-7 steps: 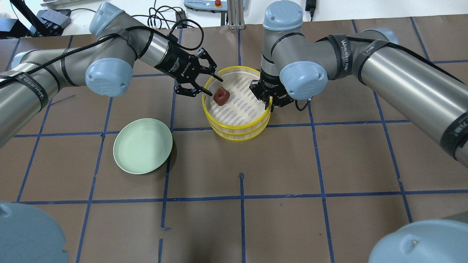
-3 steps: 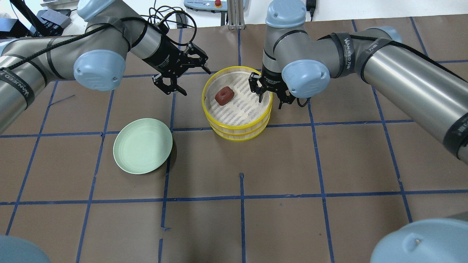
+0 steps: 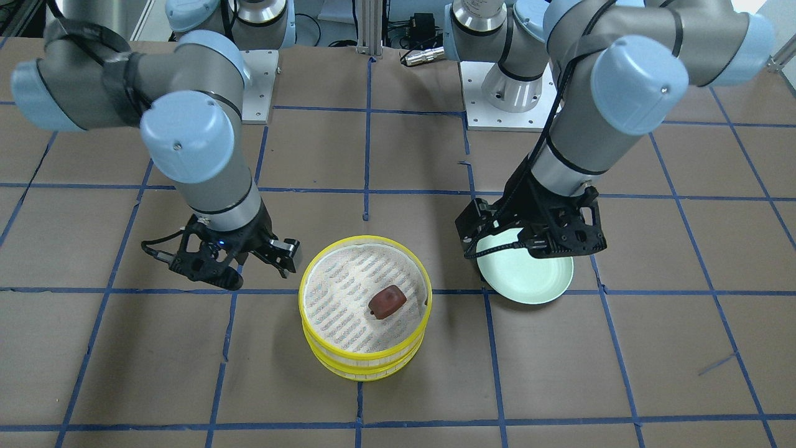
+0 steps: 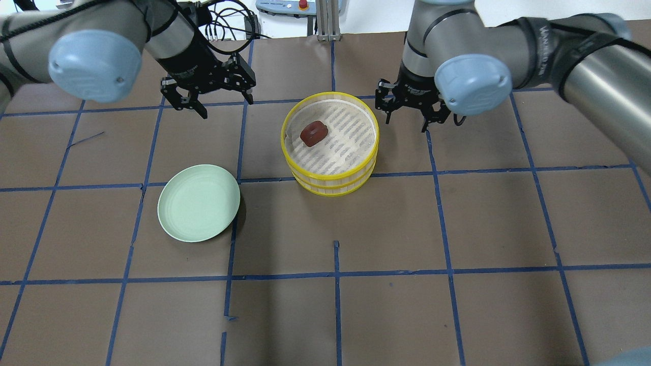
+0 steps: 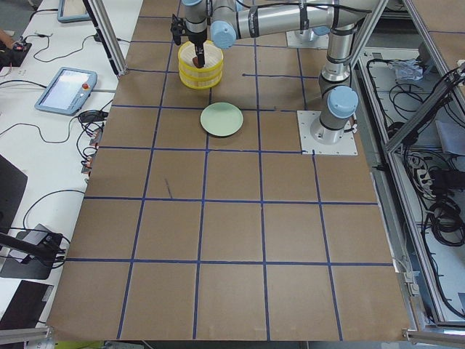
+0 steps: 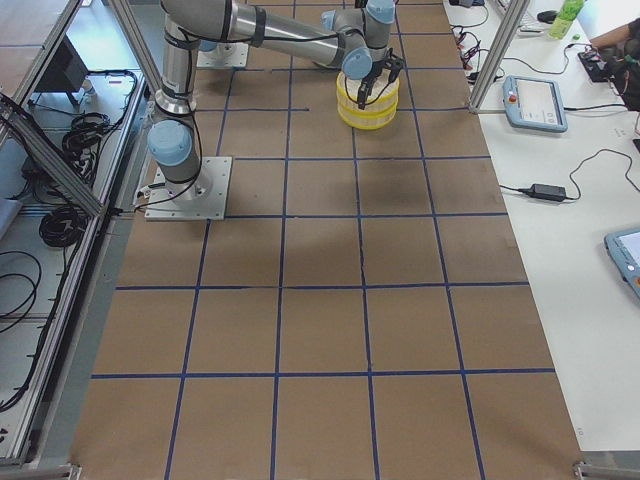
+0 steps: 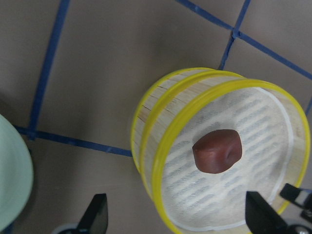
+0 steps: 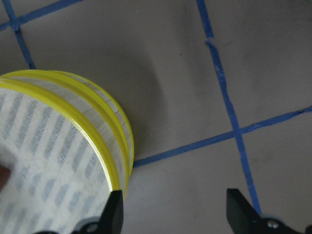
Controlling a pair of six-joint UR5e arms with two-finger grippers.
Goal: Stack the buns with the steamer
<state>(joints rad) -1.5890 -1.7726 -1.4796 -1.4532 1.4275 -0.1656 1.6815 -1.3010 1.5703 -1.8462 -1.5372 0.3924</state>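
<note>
the left pincer [image 4: 226,105] is hanging with its fingers spread wide and holding nothing, off to the far left of the steamer [image 4: 330,185]. a second ago it was sitting right against the steamer's left rim. the right pincer [image 4: 406,123] is doing the same on the other side. a second ago it was sitting down over the right rim, and now it is standing clear, fingers apart and empty. the steamer is staying put, its two trays sitting squarely one on the other, with the reddish-brown bun [image 4: 313,133] lying on the mesh floor of the upper one. the white bun is showing in no view, so i am only guessing it is hiding in the lower tray. the pale green plate [image 4: 198,203] is sitting apart from the stack, nearer the robot on its left. with both arms letting go and backing off, the stacking is looking finished, or very nearly so.
</note>
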